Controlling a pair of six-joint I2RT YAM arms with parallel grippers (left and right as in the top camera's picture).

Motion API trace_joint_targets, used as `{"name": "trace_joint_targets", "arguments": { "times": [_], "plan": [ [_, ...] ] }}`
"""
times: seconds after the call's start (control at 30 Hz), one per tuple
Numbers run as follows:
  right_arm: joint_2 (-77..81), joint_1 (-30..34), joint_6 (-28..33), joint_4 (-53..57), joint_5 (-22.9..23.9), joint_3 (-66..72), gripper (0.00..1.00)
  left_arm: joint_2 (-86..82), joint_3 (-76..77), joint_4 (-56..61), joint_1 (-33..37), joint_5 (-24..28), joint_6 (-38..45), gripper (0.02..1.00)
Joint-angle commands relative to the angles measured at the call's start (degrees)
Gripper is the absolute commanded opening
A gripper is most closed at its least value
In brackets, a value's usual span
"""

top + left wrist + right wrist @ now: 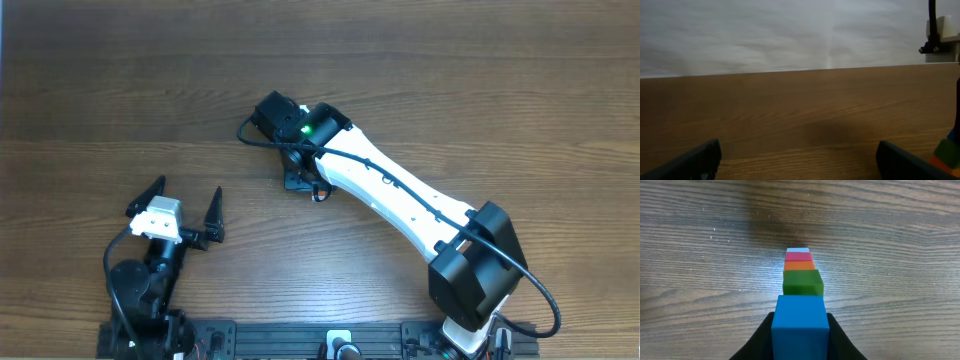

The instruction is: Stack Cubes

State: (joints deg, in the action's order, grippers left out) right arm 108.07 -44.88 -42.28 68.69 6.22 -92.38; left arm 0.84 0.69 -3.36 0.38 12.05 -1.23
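Observation:
A tower of cubes stands on the wooden table, seen from above in the right wrist view. From the base up it is light blue (798,250), red (799,256), orange (799,265) and green (802,282), with a blue cube (800,320) on top. My right gripper (800,322) is shut on the blue cube, a black finger against each side. In the top view the right gripper (300,172) hangs near the table's middle and covers the tower. My left gripper (176,208) is open near the front left, with nothing between its fingers (695,161). The tower's edge (946,155) shows off to its side.
The wooden tabletop (120,90) stretches bare around the tower. The right arm's white link (400,200) runs diagonally from its base at the front right towards the middle. A black rail (320,340) runs along the front edge.

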Motion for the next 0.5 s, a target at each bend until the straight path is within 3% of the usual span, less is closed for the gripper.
{"name": "trace_joint_targets", "arguments": {
  "times": [0.03, 0.5],
  "plan": [
    [0.72, 0.07, -1.01, -0.17, 1.40, -1.38, 0.012, -0.46, -0.35, 0.13, -0.26, 0.55, 1.01, 0.998],
    [1.66, 0.22, -1.42, -0.17, 1.81, -1.33, 0.012, -0.46, -0.35, 0.13, -0.26, 0.55, 1.01, 1.000]
  ]
}}
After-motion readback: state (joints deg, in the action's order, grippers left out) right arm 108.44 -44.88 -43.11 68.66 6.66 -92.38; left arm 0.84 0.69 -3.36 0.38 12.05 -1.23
